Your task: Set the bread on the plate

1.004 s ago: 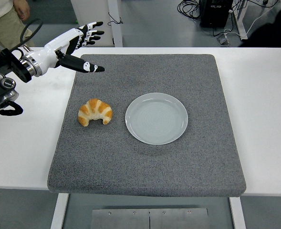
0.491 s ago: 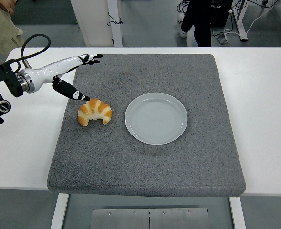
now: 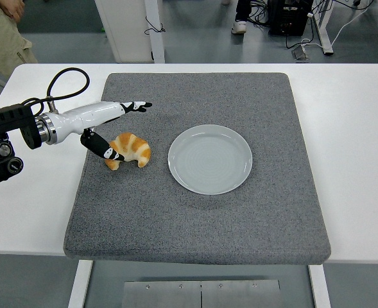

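Lowered since half a second before, the robot's white-and-black left hand (image 3: pixel 108 125) had fingers (image 3: pixel 136 106) spread, thumb over the golden croissant (image 3: pixel 131 149) beside the pale round plate (image 3: pixel 210 159) on the grey mat (image 3: pixel 240 218).

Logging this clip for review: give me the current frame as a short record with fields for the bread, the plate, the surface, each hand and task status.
bread: croissant on the grey mat, left of the plate, not on it
plate: white plate, empty, near the mat's middle
surface: mat lies on a white table
left hand: left hand at the croissant, thumb at its left end, fingers extended above it, not closed around it
right hand: not in view
task status: bread not yet lifted
background: person at top left
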